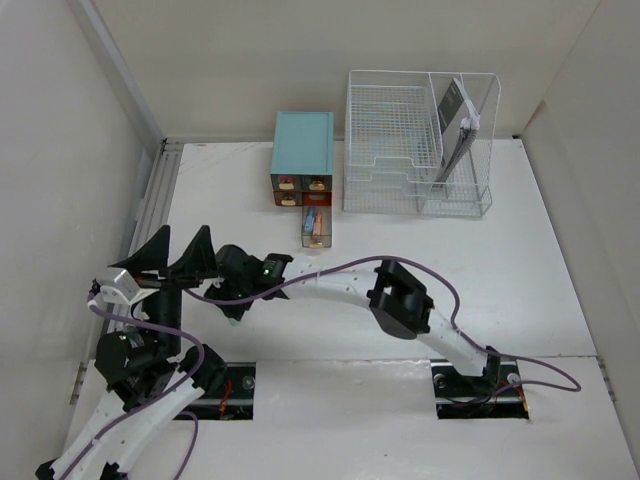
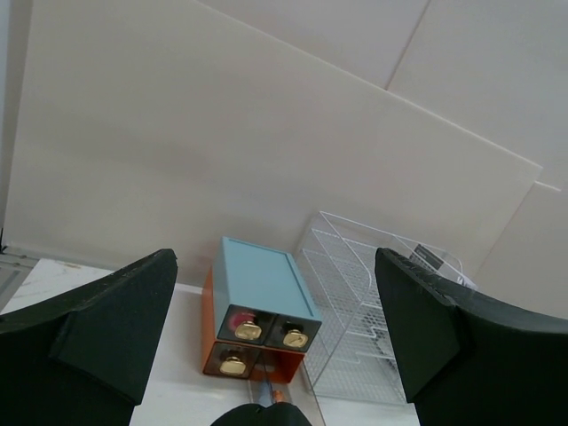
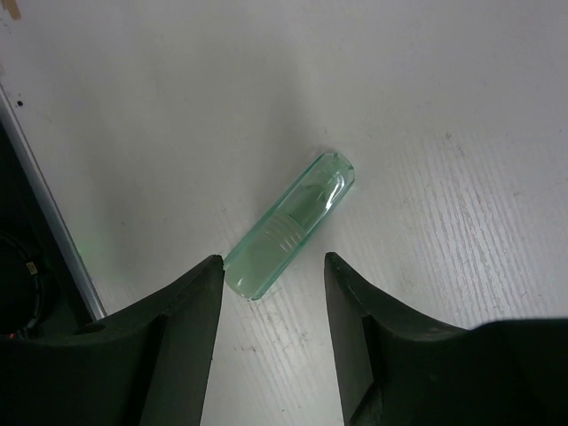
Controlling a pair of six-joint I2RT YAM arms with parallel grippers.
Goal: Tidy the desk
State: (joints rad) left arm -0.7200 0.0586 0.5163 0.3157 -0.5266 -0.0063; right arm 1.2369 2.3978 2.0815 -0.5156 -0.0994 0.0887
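– Tube flat on desk, left side. And right hand?
– Spread, straddling the tube's near end; likely lining up a pinch. Meanwhile left hand spread wide, raised out of the way.

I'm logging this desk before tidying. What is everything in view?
matte-white flat desk: one, white, under everything.
teal drawer box: one, teal and orange, far centre.
gold-knobbed small drawer: one, clear-sided, pulled out in front of the box.
white wire-mesh rack: one, white, right of the box.
dark flat item: one, grey-black, upright in the rack's right compartment.
translucent green capsule-shaped piece: one, green, lying on the desk.
left gripper: one, black, open, raised at left.
right gripper: one, black, open, straddling the green piece's end.
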